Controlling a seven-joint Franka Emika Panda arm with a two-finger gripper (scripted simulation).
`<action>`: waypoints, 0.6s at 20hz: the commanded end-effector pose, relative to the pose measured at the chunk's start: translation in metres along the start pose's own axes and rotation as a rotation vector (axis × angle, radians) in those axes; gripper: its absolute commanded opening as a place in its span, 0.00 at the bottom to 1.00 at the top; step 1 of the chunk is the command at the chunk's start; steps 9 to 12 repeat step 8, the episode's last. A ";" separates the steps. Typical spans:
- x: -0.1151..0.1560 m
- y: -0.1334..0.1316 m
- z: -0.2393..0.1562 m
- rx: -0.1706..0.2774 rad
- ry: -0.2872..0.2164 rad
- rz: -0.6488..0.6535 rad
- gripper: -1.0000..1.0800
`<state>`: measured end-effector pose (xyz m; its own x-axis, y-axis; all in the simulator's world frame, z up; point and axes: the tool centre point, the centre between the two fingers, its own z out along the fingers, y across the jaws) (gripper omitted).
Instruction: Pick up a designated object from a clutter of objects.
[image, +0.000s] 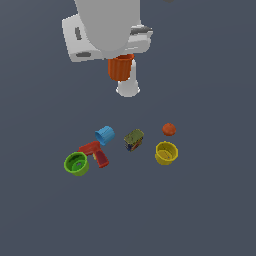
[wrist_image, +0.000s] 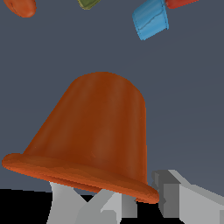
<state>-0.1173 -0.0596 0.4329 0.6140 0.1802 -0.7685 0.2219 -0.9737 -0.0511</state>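
The arm hangs high over the dark surface (image: 210, 210); its tool (image: 121, 64) is closed on the orange-red cup (image: 120, 67), which is lifted well clear of the clutter below; in the wrist view the cup (wrist_image: 96, 131) fills the frame, its rimmed mouth toward the camera and its closed base pointing away, with a grey finger (wrist_image: 175, 199) just beside the rim; a white finger-like part reaches below the cup in the exterior view.

On the surface the rest lie loosely grouped; the blue cup (image: 105, 135) lies on its side just beside the red drill-shaped toy (image: 94, 153); the green cup (image: 76, 163) sits at the exterior view's left, touching or nearly touching the drill; the olive-patterned block (image: 133, 139) sits in the middle; the yellow cup (image: 166, 153) stands mouth-up at the exterior view's right, with the orange ball (image: 169, 129) near it, farther from the camera.
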 end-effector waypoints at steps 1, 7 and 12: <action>-0.005 -0.004 -0.005 0.001 0.000 0.001 0.00; -0.005 -0.005 -0.006 0.001 0.000 0.002 0.00; -0.005 -0.004 -0.006 0.001 0.000 0.002 0.00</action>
